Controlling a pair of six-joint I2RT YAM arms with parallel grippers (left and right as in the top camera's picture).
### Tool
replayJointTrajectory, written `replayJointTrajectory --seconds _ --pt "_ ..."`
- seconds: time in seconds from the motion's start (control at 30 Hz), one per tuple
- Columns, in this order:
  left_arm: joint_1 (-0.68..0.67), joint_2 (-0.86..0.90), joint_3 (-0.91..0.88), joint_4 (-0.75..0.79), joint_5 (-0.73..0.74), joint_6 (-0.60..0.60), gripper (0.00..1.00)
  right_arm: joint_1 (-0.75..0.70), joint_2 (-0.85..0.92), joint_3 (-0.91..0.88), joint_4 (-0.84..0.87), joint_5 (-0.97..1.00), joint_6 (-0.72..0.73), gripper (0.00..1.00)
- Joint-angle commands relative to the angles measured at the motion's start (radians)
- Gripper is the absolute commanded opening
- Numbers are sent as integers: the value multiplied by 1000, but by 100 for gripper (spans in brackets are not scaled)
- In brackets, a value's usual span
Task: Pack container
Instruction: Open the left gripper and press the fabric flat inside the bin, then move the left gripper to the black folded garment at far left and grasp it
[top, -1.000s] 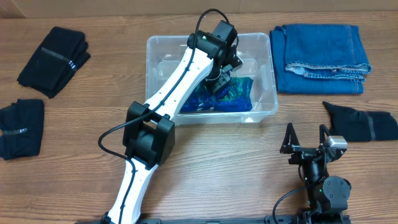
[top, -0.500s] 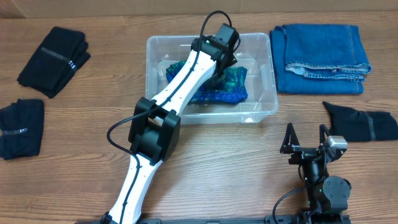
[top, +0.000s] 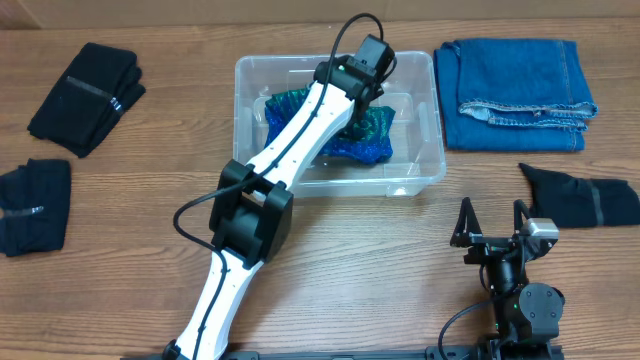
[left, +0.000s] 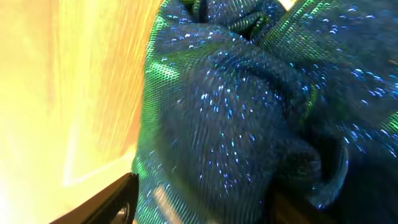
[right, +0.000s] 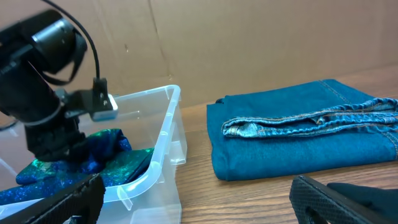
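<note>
The container (top: 418, 178) is a clear plastic tub at the back middle of the table; it also shows in the right wrist view (right: 166, 140). A sparkly blue-green cloth (top: 368, 138) lies bunched inside it. My left gripper (top: 362, 98) reaches down into the tub and is open at the cloth, which fills the left wrist view (left: 236, 124) between the jaws (left: 199, 208). My right gripper (top: 492, 214) is open and empty near the front edge, its fingers apart in its own view (right: 196, 202).
Folded blue jeans (top: 520, 80) lie right of the tub, also in the right wrist view (right: 298, 137). Black folded socks lie at the back left (top: 85, 85), the left edge (top: 35, 205) and the right (top: 585, 200).
My left gripper has moved toward the back of the tub, and the sparkly cloth has shifted with it from the tub's front to its middle and back. The right arm is still.
</note>
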Motion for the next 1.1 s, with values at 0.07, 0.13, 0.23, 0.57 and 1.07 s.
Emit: replayJointTrajectory --seconds 0.07,0.13,0.23,0.57,1.07 --pt "-13 -209 79 -113 73 -50 88 2 -12 -11 5 6 -3 100" --pt "2 -259 79 -157 73 -124 100 2 -12 -11 5 6 -3 100" --pt "68 -347 79 -218 82 -234 100 2 -12 -11 5 6 -3 100" --pt "520 -388 75 -215 125 -270 100 2 -12 -11 5 6 -3 100" --pt "806 21 75 11 279 -127 98 2 -12 -11 5 6 -3 100"
